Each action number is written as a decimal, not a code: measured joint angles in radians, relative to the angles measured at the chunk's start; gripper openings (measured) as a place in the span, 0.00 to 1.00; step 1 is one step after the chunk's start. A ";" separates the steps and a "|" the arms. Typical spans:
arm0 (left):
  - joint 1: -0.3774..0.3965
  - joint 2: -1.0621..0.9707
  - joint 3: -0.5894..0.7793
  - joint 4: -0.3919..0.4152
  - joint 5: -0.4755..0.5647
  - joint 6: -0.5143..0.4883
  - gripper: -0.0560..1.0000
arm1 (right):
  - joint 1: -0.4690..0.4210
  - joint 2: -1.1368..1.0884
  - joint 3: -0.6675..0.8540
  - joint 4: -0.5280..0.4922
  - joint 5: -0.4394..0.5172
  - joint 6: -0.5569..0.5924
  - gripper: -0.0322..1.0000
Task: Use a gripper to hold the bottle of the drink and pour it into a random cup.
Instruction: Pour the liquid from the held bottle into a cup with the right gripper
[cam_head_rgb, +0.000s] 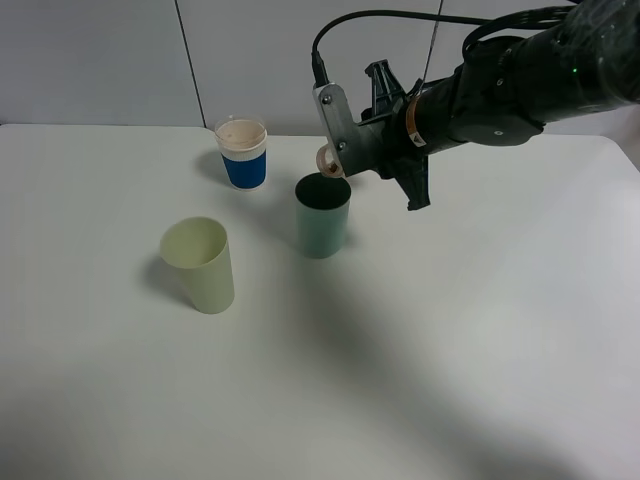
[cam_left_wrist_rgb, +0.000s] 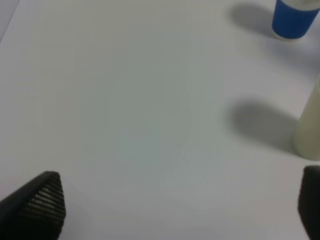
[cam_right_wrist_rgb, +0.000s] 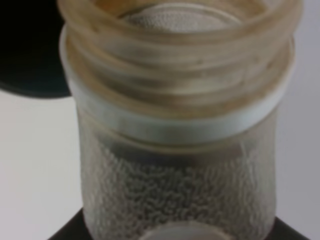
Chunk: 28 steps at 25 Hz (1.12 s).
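My right gripper (cam_head_rgb: 350, 148) is shut on the bottle of the drink (cam_head_rgb: 328, 160), held tipped on its side over the table's far middle. The capless mouth of the bottle points down-left, just above the far rim of the teal cup (cam_head_rgb: 322, 225). In the right wrist view the translucent bottle (cam_right_wrist_rgb: 180, 150) fills the frame, with the cup's dark inside (cam_right_wrist_rgb: 25, 55) just past its neck. The pink-red label and the liquid level are hidden. My left gripper (cam_left_wrist_rgb: 177, 205) hangs open over bare table, with nothing between its fingers (cam_left_wrist_rgb: 42, 202).
A pale yellow-green tumbler (cam_head_rgb: 200, 265) stands front-left of the teal cup, also seen as the tumbler (cam_left_wrist_rgb: 310, 125) at the left wrist view's edge. A blue-banded white paper cup (cam_head_rgb: 242, 152) (cam_left_wrist_rgb: 295, 17) stands at the back. The white table (cam_head_rgb: 450, 350) stretches to the right.
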 joint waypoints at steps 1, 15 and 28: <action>0.000 0.000 0.000 0.000 0.000 0.000 0.93 | 0.000 0.000 0.000 -0.001 0.006 -0.007 0.38; 0.000 0.000 0.000 0.000 0.000 0.000 0.93 | 0.029 0.000 -0.092 -0.050 0.076 -0.003 0.38; 0.000 0.000 0.000 0.000 0.000 0.000 0.93 | 0.036 0.000 -0.093 -0.083 0.115 -0.056 0.38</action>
